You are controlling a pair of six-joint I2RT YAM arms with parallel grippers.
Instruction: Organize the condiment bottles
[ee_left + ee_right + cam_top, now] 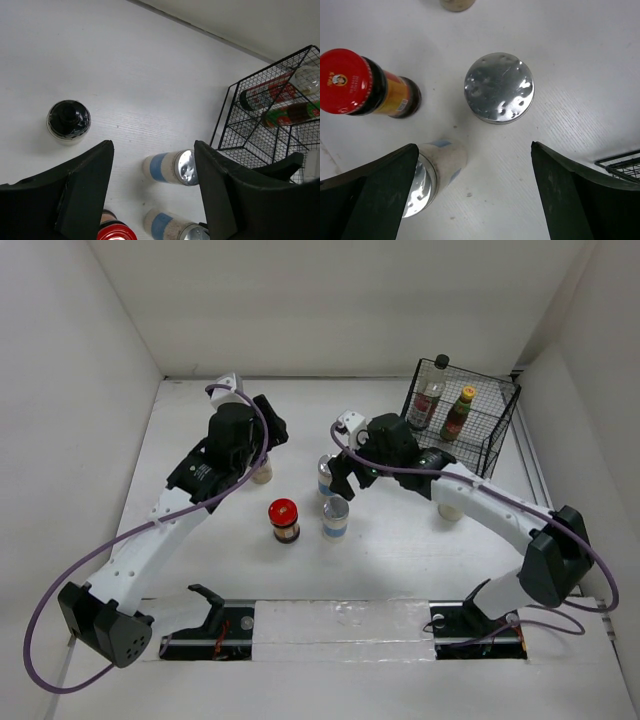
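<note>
Closest to the lens, the right pincer stands released. Its black fingers are spread wide and empty above the far silver-lidded jar, which stands upright on the white surface. The near silver-lidded jar stands just beside one finger, and the red-lidded jar is to its left. From above, these three form a cluster at mid-surface. The left pincer is released too, with nothing between its fingers. One pale dark-capped bottle stands just beside the left arm, left of the cluster. A second pale bottle shows partly under the right arm. At far right, the black wire rack holds the tall clear black-capped bottle and the small red sauce bottle side by side.
</note>
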